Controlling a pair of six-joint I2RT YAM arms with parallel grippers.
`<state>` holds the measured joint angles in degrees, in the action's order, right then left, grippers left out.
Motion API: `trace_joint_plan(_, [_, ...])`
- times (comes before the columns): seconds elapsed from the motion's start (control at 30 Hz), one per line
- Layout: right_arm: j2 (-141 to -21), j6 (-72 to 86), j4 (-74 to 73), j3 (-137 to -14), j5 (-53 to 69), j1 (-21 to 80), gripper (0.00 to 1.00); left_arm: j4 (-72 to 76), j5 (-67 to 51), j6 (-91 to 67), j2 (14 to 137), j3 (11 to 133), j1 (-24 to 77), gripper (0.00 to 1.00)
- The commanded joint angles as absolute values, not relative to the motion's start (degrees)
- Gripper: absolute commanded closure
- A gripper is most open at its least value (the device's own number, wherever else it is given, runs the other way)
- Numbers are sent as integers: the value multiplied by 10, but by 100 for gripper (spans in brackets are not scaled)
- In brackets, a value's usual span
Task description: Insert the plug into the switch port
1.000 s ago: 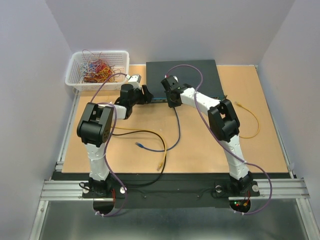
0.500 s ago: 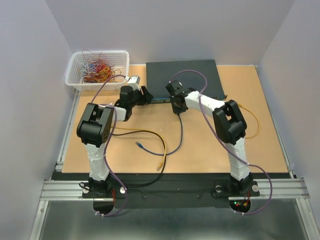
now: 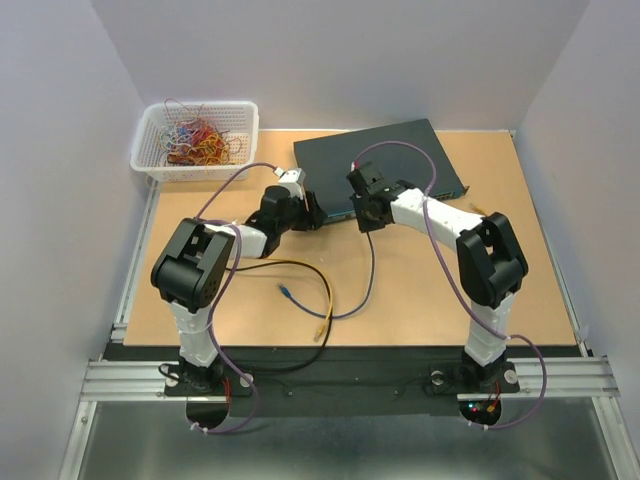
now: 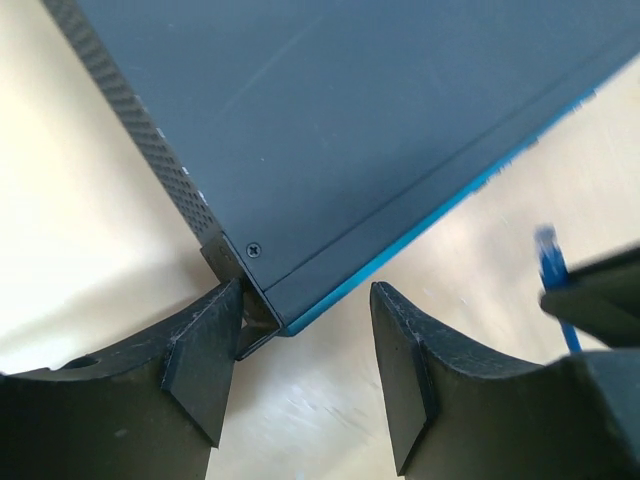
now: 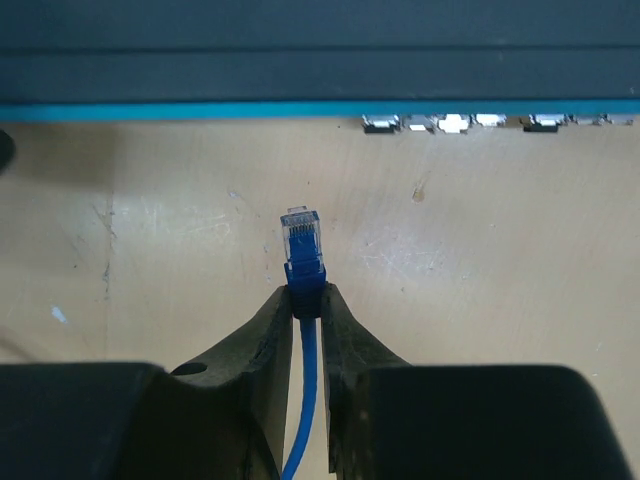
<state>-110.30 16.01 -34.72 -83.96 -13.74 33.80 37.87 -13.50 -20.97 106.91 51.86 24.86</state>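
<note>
The dark switch point(image 3: 385, 160) lies at the back of the table, turned at an angle. My left gripper point(image 3: 312, 212) stands open around its near left corner point(image 4: 262, 290); the left finger point(image 4: 205, 355) touches the corner bracket and the right finger point(image 4: 400, 370) stands apart. My right gripper point(image 3: 372, 213) is shut on the blue plug point(image 5: 302, 245) by its boot, clear tip pointing at the switch's blue-edged front point(image 5: 200, 110). The ports point(image 5: 450, 122) sit up and to the right of the plug, with a gap of table between. The plug point(image 4: 548, 262) also shows in the left wrist view.
A white basket point(image 3: 150, 150) of coloured wires stands at the back left. A yellow cable point(image 3: 325, 290) and a loose blue plug point(image 3: 283, 292) lie on the board in front of the arms. The held plug's blue cable point(image 3: 368, 270) trails toward the near edge.
The switch has swung round, its left front corner now nearer and further right. The left gripper moved with that corner. The right gripper shifted right, still holding the plug.
</note>
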Motion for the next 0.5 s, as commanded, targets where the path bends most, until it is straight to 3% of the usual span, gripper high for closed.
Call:
trace_joint_plan(0.0, [-1088,141,-326,-834,-127,336,100,331,-160,-242,1033,490,275,37])
trace_joint_plan(0.47, [-1151,141,-326,-845,-132,323,100,316,-145,-223,1022,494,274,39])
